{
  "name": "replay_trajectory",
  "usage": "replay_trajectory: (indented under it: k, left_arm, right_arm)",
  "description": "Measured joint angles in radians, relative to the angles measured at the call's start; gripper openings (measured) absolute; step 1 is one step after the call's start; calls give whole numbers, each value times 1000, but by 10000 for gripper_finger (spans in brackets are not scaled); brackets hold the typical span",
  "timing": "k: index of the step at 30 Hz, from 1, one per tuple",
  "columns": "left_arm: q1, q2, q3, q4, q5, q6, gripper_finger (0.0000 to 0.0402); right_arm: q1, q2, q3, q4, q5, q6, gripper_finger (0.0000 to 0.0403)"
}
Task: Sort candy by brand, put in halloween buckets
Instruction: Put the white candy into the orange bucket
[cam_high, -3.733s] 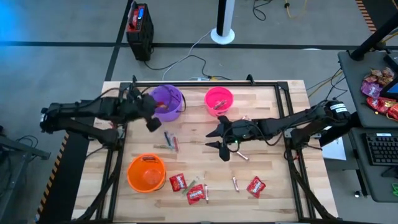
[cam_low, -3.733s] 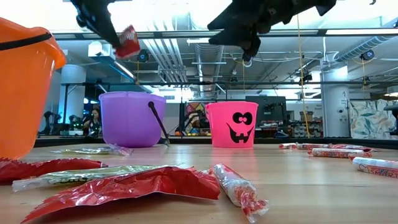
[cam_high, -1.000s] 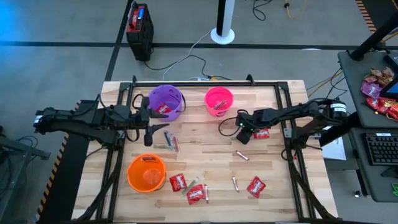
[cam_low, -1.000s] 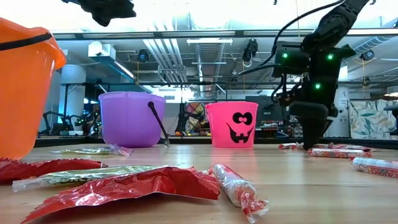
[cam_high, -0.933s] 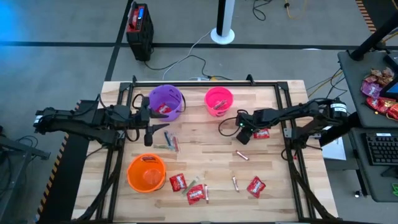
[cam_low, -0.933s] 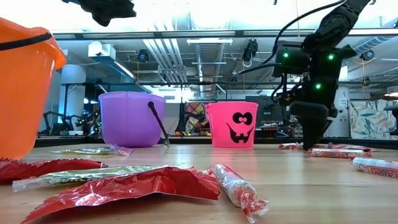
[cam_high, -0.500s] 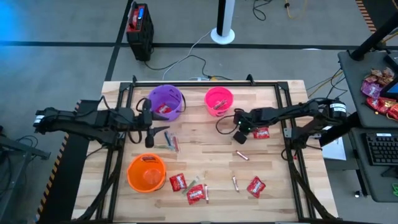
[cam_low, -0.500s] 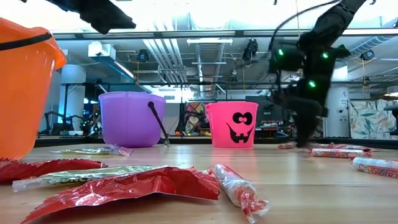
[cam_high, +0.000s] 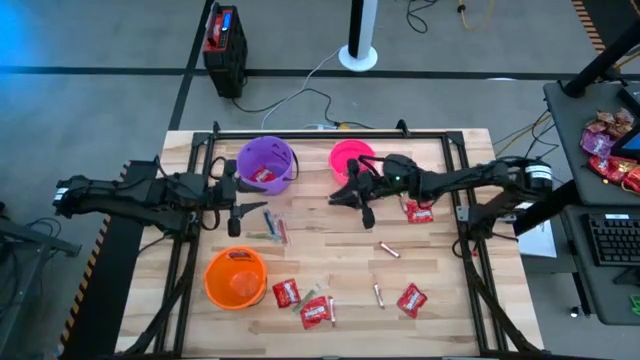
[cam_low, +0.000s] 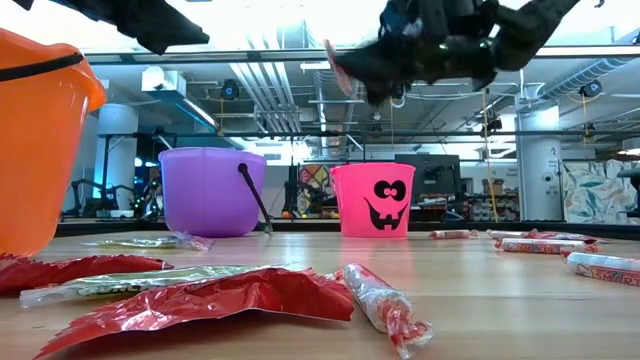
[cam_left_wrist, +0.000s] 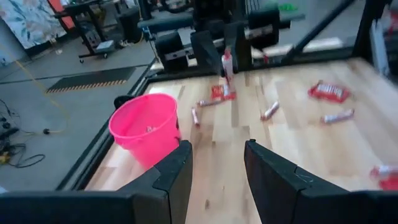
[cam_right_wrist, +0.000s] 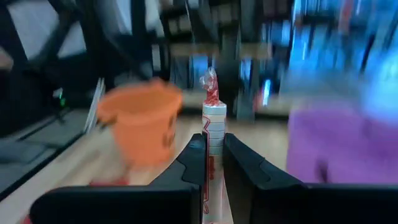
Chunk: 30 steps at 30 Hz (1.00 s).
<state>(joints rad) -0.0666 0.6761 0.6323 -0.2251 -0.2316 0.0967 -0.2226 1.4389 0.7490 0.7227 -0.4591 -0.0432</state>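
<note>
My right gripper (cam_high: 345, 198) hovers level over the table just in front of the pink bucket (cam_high: 350, 157), shut on a tan stick candy (cam_right_wrist: 211, 118). My left gripper (cam_high: 247, 213) stands open and holds nothing, near the purple bucket (cam_high: 265, 165), which has a red packet inside. The orange bucket (cam_high: 236, 278) stands at the near left. Red packets (cam_high: 286, 293), (cam_high: 411, 299) and tan sticks (cam_high: 388, 249) lie flat on the wood; green sticks (cam_high: 272, 228) lie by my left gripper. My right gripper pinches the stick's body (cam_right_wrist: 212, 143) between its two fingers. The stick stands upright across the fingertips, and its twisted red-and-white end (cam_right_wrist: 209, 87) pokes up above the fingertips. The fingers are level and point toward the table's left. The stick is lifted clear of the table.
A red packet (cam_high: 420, 212) lies under my right arm. More candy (cam_high: 315, 312), (cam_high: 378, 294) is spread along the near edge. A black rail frames the tabletop (cam_high: 320, 135). Bare wood (cam_high: 330, 250) lies between the buckets at the table's middle.
My right gripper has picked a tan stick off the table beside the red packet. It has risen, tipped from pointing down to level, rolled, and swung toward the table's left, in front of the pink bucket. The stick is now clear of the wood.
</note>
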Motion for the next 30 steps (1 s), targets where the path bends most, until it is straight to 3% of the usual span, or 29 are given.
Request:
replay_trajectory:
  k: [4,8,13,17,23,30]
  left_arm:
    - [0,-3,-20,12,32,-64,130]
    - [1,24,-56,117,32,-83,138]
    - [1,50,-87,238,29,-80,165]
    - [1,65,-88,263,19,-109,193]
    - [1,134,-91,370,13,-108,216]
    - [4,228,-91,450,-9,-103,213]
  right_arm:
    - [0,131,17,283,-16,-1,28]
    - [2,294,125,490,-19,20,28]
    - [0,438,305,498,-148,74,28]
    - [1,482,390,498,-174,78,28]
    - [4,527,465,486,-207,64,28]
    - [9,531,485,486,-223,45,28]
